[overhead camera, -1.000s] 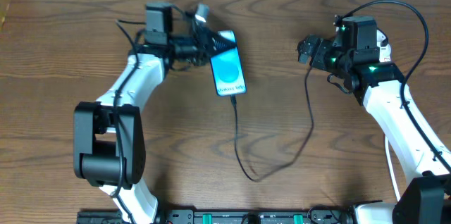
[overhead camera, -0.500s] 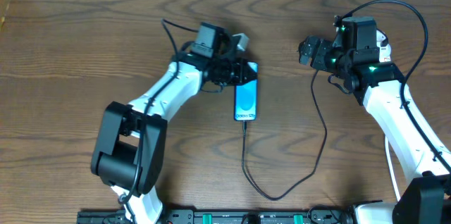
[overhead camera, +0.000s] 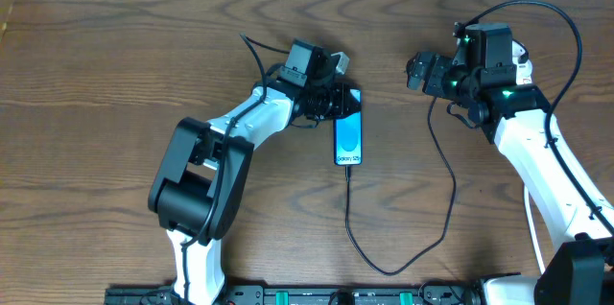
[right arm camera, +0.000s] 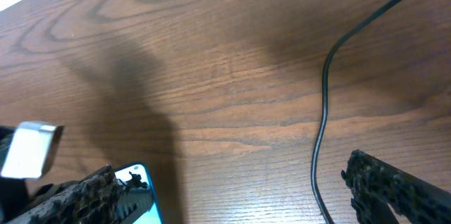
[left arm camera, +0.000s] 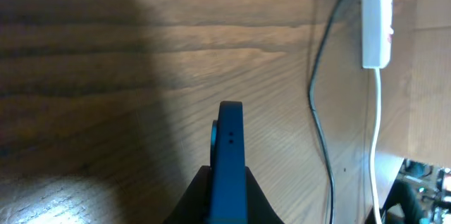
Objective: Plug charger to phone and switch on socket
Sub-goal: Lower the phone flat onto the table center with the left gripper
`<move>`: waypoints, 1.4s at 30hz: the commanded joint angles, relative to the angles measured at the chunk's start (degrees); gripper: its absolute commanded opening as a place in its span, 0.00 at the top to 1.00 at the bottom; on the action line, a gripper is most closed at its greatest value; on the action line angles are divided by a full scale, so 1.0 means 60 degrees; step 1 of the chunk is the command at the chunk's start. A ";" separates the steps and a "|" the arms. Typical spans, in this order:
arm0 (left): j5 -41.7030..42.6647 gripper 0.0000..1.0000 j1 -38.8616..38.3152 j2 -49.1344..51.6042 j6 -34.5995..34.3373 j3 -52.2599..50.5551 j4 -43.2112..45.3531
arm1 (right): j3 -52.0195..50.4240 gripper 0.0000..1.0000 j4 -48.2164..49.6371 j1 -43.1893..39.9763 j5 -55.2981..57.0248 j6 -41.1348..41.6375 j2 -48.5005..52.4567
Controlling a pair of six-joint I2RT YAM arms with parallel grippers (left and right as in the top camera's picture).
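table [right arm camera: 211, 62]: brown wood grain fills the view; one edge cuts across the upper left corner, with a pale strip beyond it
cable [right arm camera: 323, 118]: thin and black; well apart from that table edge; enters at the upper right, bends, then runs down just beside the right-hand finger
right gripper [right arm camera: 230, 166]: two black, rough-surfaced fingers [right arm camera: 394, 182] low in the view; wide apart; nothing between them
phone [right arm camera: 139, 185]: one lit blue corner with a black rim; just beside the left-hand finger; far from the table edge
white block [right arm camera: 28, 150]: boxy; near the phone; what it is cannot be told
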 commanded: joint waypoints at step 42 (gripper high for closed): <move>-0.0718 0.66 0.0029 0.0579 -0.0772 0.0109 -0.0390 | 0.0069 0.01 -0.0084 -0.0022 0.0109 -0.0240 -0.0106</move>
